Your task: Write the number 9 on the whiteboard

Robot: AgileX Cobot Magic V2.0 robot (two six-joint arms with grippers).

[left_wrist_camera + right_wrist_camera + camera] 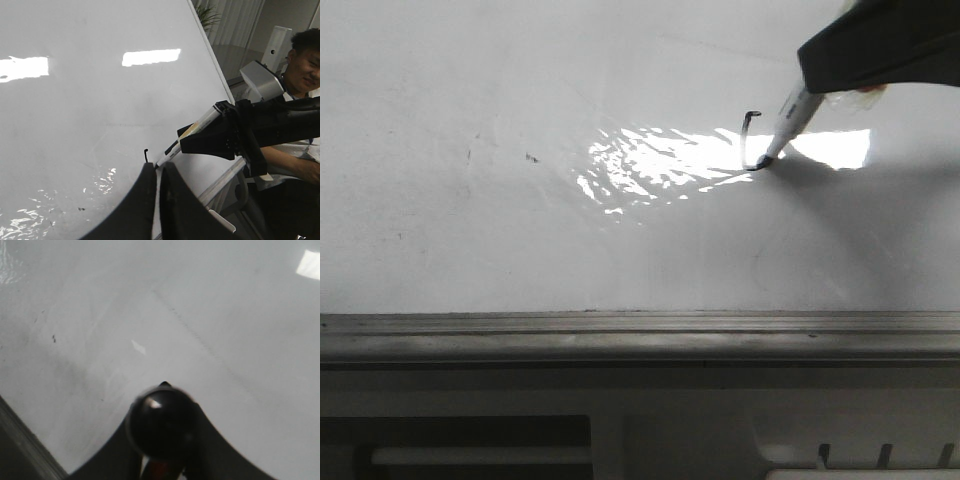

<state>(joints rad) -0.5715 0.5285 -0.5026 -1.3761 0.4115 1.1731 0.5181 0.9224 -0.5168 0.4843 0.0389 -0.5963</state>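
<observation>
All three views show ledge (640, 335) under board (520, 220); left wrist view alone shows seated man (300, 100). Right gripper (210, 142) clamped on marker (785, 125), tip touching board at end of partial 9 (750, 140), right of glare. Left gripper (157, 172) nearly closed, empty. No legible writing.

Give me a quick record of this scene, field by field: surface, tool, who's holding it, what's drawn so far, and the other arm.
surface: whiteboard, glossy, glare patch
tool: marker, tip touching the board
holder: right gripper, shut on the marker
drawn: number 9, only a short hooked stroke, unfinished
other arm: left gripper, nearly closed, holding nothing
ledge: grey metal ledge along the lower edge
</observation>
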